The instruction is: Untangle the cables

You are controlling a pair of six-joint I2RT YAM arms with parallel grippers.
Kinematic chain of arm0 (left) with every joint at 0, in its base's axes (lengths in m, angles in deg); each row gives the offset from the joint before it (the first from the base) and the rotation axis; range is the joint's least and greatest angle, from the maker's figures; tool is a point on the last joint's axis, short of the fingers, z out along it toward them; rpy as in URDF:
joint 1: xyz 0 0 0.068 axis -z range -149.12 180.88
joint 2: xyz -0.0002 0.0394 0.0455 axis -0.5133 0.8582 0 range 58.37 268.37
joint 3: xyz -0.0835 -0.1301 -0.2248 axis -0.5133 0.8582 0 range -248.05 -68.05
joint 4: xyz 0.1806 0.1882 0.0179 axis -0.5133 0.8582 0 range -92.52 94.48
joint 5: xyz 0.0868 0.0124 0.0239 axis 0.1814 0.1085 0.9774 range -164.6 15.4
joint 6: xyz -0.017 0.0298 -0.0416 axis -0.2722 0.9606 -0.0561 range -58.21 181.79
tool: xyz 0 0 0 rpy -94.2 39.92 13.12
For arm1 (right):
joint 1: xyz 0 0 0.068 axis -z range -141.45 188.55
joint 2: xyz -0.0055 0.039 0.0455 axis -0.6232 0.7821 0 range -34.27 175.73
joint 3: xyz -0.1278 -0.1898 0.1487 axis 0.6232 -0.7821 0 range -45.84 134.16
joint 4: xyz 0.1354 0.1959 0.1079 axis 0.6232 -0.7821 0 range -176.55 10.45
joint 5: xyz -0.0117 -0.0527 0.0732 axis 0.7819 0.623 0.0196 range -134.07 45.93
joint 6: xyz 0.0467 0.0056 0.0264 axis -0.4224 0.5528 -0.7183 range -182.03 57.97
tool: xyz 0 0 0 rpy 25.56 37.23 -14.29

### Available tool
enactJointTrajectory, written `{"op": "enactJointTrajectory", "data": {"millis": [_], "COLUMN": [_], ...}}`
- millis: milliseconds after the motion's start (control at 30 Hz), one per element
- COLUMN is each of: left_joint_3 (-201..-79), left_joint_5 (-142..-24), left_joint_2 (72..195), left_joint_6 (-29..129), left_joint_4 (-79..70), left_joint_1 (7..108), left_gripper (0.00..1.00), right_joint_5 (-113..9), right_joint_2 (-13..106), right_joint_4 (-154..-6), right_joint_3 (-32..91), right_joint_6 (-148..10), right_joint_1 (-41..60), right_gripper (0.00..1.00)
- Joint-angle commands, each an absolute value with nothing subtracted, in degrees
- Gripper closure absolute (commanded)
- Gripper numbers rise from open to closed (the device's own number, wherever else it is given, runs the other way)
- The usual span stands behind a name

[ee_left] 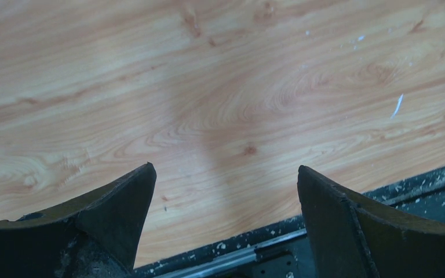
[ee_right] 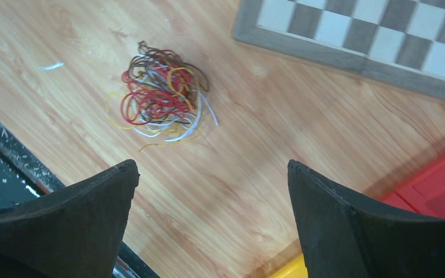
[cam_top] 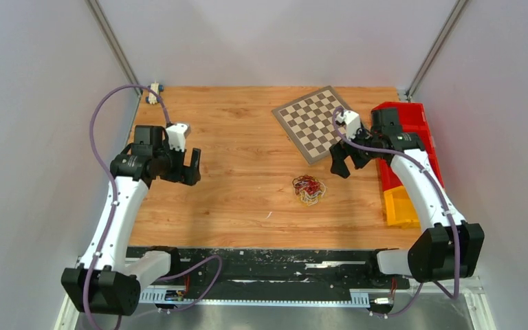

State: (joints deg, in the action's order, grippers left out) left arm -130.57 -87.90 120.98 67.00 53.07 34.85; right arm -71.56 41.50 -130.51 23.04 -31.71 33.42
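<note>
The right end effector, jaws spread wide and empty, is held above the near right edge of the chessboard. From it the cables are found near, to its left and toward the arm bases. They lie on the bench just off the chessboard's near corner, as one roundish tangle with no clear long axis. The left end effector, likewise wide and empty, is seen well apart to the chessboard's left, so the right arm is judged nearer.
</note>
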Motion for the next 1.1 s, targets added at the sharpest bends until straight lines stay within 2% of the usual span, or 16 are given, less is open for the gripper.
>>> {"op": "enactJointTrajectory", "data": {"millis": [0, 200, 333, 400, 467, 533, 567, 633, 667, 833, 967, 1067], "left_joint_3": [-132.7, -127.8, -127.8, -128.1, -127.6, -127.2, -127.1, -126.5, -126.3, -121.7, -117.9, -118.0], "left_joint_5": [-86.3, -87.0, -89.7, -89.6, -90.6, -93.7, -96.2, -99.5, -100.5, -112.6, -124.3, -126.8], "left_joint_2": [114.5, 107.7, 108.0, 108.5, 108.3, 108.1, 108.1, 108.3, 108.3, 108.5, 110.8, 112.9], "left_joint_6": [62.8, 59.6, 60.9, 61.2, 61.0, 61.1, 61.2, 61.2, 61.6, 65.0, 62.9, 57.7], "left_joint_4": [45.6, 37.8, 40.4, 42.1, 42.7, 43.6, 44.4, 45.0, 45.2, 41.1, 29.2, 20.5], "left_joint_1": [35.0, 34.9, 35.0, 34.9, 34.8, 34.7, 34.6, 34.4, 34.4, 34.3, 34.8, 37.3], "left_gripper": [0.00, 0.00, 0.00, 0.00, 0.00, 0.00, 0.00, 0.00, 0.00, 0.00, 0.00, 0.00], "right_joint_5": [-71.1, -68.5, -66.9, -66.0, -63.9, -65.0, -66.4, -70.2, -73.3, -92.4, -100.9, -104.3], "right_joint_2": [43.3, 50.9, 59.1, 63.2, 67.1, 69.4, 69.6, 69.2, 68.8, 68.8, 70.8, 71.1], "right_joint_4": [-132.7, -130.8, -126.9, -125.1, -123.2, -123.0, -123.0, -123.1, -123.6, -124.5, -124.7, -125.0], "right_joint_3": [22.4, 21.5, 21.8, 22.2, 23.2, 25.0, 26.0, 29.1, 31.6, 45.3, 51.3, 51.9], "right_joint_6": [-25.6, -21.0, -19.6, -19.1, -20.1, -21.2, -21.4, -22.7, -23.4, -32.9, -37.9, -37.7], "right_joint_1": [27.5, 19.1, 15.1, 13.7, 12.0, 10.6, 9.9, 8.7, 8.0, 6.5, 6.0, 5.4], "right_gripper": [0.00, 0.00, 0.00, 0.03, 0.18, 0.53, 0.67, 0.93, 0.99, 1.00, 1.00, 0.98]}}
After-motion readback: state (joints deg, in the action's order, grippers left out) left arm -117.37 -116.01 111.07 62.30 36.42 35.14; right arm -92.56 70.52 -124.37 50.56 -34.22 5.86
